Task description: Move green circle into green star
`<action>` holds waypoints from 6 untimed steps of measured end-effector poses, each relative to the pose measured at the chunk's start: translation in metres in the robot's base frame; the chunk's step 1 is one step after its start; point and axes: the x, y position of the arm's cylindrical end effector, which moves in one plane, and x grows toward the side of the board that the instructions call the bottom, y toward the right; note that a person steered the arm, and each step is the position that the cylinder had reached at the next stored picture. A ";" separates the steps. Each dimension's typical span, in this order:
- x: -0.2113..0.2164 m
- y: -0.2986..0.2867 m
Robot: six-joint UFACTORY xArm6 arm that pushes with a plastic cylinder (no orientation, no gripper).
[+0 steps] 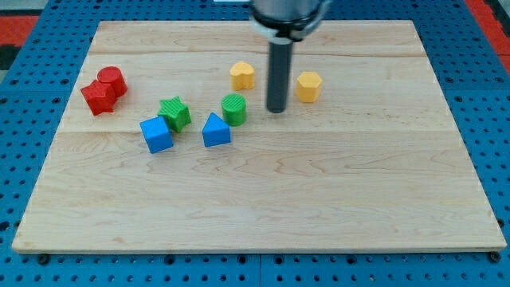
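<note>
The green circle [233, 108] is a short round cylinder standing a little left of the board's middle. The green star [174, 113] lies further to the view's left, with a gap between the two. My tip [276, 110] is the lower end of the dark rod, just to the view's right of the green circle and apart from it. The rod comes down from the view's top.
A blue cube [156, 134] touches the green star's lower left. A blue triangle [215, 131] lies below the green circle. Two yellow blocks [242, 76] [309, 86] flank the rod. Two red blocks [111, 80] [97, 97] lie at the left on the wooden board [319, 207].
</note>
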 end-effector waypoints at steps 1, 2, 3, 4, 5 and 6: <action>0.005 -0.050; 0.009 -0.096; 0.022 -0.111; 0.052 -0.125; 0.054 -0.158; 0.054 -0.185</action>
